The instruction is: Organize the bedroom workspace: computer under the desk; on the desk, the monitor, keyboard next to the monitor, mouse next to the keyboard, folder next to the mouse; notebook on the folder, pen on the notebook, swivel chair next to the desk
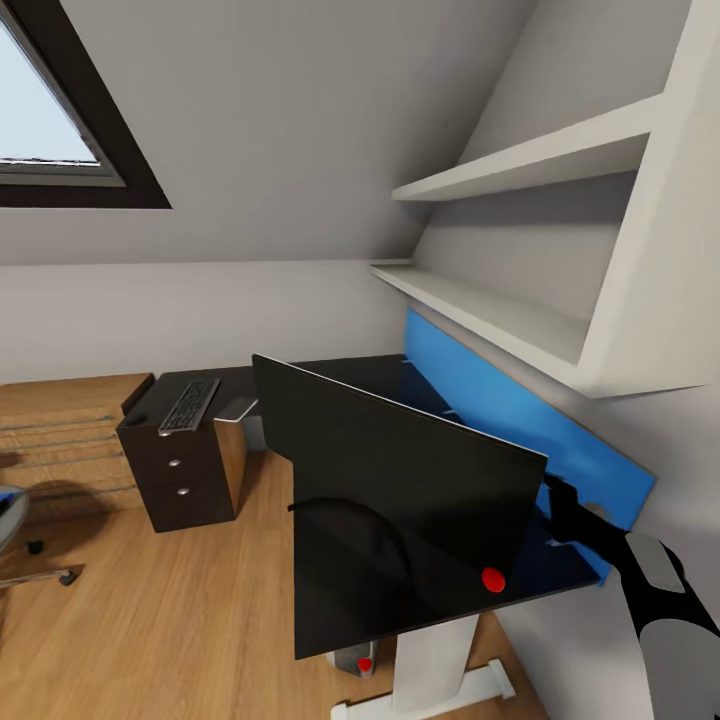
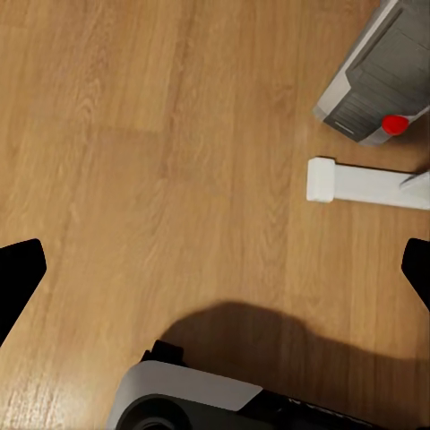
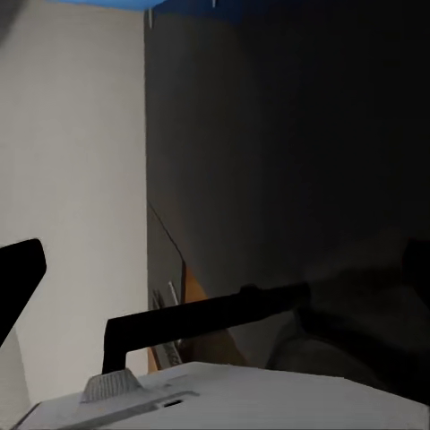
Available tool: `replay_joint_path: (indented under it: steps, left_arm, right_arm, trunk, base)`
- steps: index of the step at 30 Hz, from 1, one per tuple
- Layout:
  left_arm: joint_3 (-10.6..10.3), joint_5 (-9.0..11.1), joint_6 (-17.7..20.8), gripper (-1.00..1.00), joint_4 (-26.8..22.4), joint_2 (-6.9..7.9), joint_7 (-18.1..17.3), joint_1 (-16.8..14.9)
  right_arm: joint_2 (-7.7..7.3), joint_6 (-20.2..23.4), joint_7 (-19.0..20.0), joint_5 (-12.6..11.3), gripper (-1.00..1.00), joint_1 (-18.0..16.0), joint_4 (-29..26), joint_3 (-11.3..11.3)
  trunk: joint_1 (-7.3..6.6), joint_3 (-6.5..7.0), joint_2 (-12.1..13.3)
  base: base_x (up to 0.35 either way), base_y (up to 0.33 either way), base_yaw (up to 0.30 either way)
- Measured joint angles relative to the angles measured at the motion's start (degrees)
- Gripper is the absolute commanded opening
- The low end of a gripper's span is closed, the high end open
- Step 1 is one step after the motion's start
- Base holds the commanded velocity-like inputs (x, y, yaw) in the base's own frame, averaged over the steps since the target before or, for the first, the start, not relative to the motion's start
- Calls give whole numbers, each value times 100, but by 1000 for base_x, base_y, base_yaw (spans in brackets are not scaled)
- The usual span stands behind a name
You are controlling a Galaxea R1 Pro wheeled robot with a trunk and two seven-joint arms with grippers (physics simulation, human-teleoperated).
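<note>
The monitor (image 1: 400,490) stands on the black top of the desk (image 1: 340,620), tilted, its dark screen facing the room and a red dot at its lower corner. Behind it runs the desk's blue back panel (image 1: 520,420), under two white wall shelves (image 1: 520,170). The right gripper (image 1: 556,495) reaches in behind the monitor's far edge, next to the blue panel; I cannot tell whether its fingers are clenched on anything there. In the right wrist view the monitor's pale back (image 3: 233,394) and black stand arm (image 3: 206,318) sit close before the camera.

Farther along the desk from the monitor, the keyboard (image 1: 190,405) lies flat on the section above the black drawer unit (image 1: 175,480). Below the monitor, beside the desk's white leg (image 1: 430,660), the computer (image 1: 357,660) peeks out on the wooden floor (image 1: 180,620); the left wrist view shows the same silver-grey case (image 2: 381,76) with its red dot, just beside the white foot (image 2: 358,184).

The left gripper (image 2: 215,264) hangs over bare floor with its black fingertips (image 2: 20,273) spread wide, grasping nothing. The swivel chair (image 1: 12,530) sits well away from the monitor.
</note>
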Motion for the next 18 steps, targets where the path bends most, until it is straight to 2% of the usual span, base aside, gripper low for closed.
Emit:
replay_joint_path:
  steps: [4,14,18]
  left_arm:
    - [0,0,0,100,0,0,-2,0]
    - [0,0,0,100,1,0,-1,0]
    - [0,0,0,100,1,0,-2,0]
  right_arm:
    - [2,282,0,-2,100,0,-8,8]
    - [8,439,0,10,100,0,-9,24]
    - [9,649,-5,17,100,0,-15,29]
  trunk:
    - [0,0,0]
    - [0,0,0]
    - [0,0,0]
  base:
    - [0,0,0]
    - [0,0,0]
    - [0,0,0]
